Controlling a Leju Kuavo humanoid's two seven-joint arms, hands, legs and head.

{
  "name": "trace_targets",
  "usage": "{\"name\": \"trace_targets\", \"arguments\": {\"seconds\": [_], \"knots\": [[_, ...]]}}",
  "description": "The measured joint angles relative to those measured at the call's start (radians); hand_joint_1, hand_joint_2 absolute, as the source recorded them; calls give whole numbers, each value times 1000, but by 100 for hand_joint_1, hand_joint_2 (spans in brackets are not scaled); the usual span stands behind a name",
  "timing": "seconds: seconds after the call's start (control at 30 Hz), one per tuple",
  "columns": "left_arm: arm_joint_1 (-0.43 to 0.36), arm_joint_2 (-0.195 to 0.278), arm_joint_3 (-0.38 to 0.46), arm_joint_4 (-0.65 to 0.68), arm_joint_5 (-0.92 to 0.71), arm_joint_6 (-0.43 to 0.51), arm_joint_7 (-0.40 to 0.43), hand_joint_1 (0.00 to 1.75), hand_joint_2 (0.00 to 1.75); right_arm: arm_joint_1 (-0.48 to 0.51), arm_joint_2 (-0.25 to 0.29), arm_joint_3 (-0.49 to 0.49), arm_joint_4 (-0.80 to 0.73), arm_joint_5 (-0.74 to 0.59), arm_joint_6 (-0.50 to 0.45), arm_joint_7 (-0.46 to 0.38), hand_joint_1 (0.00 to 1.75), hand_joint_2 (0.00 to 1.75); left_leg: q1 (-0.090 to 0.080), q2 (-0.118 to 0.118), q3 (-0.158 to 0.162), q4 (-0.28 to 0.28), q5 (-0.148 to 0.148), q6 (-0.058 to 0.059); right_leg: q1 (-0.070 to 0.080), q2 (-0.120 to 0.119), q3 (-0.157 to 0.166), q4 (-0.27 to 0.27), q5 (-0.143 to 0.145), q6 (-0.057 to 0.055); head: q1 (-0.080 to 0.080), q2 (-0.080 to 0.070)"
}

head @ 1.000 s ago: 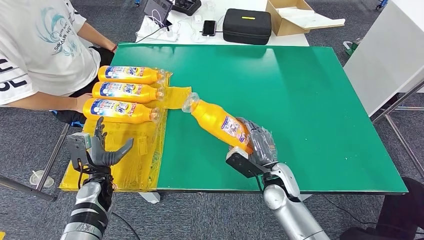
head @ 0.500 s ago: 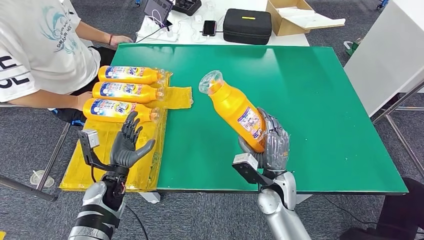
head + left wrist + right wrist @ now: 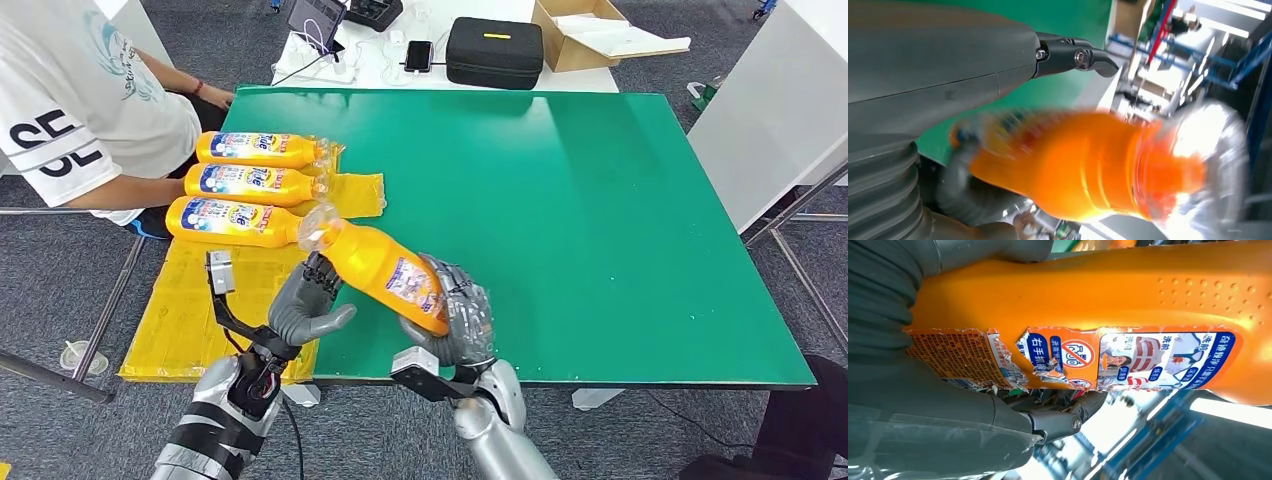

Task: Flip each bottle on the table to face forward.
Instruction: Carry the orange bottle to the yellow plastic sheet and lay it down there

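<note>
The right hand (image 3: 455,318) gripped the base end of an orange bottle (image 3: 380,265), its fingers wrapped around the body and half hidden under clear plastic film. The bottle was lifted off the green table (image 3: 600,200) and tilted, its clear-wrapped cap end pointing up and toward the robot's left. In the right wrist view the bottle (image 3: 1108,315) showed a torn label with the back-side print and a warning sign; the hand's own fingers (image 3: 1058,422) were plainly visible around the bottle.

The left hand (image 3: 305,305) sat just under the bottle's neck end, fingers spread and curled upward, thumb out. Whether it touched the bottle could not be told from the head view. In the left wrist view the bottle (image 3: 1088,165) was blurred, and a large grey finger with a dark tip (image 3: 1083,57) stood clear above it, apart from the bottle.

Three more orange bottles (image 3: 250,185) lay side by side on a yellow sheet (image 3: 200,310) at the table's left edge, labels up, caps toward the table's middle. The nearest of them was close to the held bottle's cap. A person (image 3: 80,110) in a white shirt sat just beside that edge, partly cut off by the picture's border.

The right half of the table was bare green. A black case (image 3: 493,52) and a cardboard box (image 3: 590,30) stood beyond the far edge.
</note>
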Motion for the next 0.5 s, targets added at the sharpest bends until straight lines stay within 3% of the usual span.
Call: {"name": "trace_targets", "arguments": {"seconds": [0.5], "knots": [[-34,29,-81,28,17,-7,-3,0,175,-75,53,70,161,-57,-2,-3,175,175,0,0,0,0,0,0,0,0,0,0,0,0,0,0]]}}
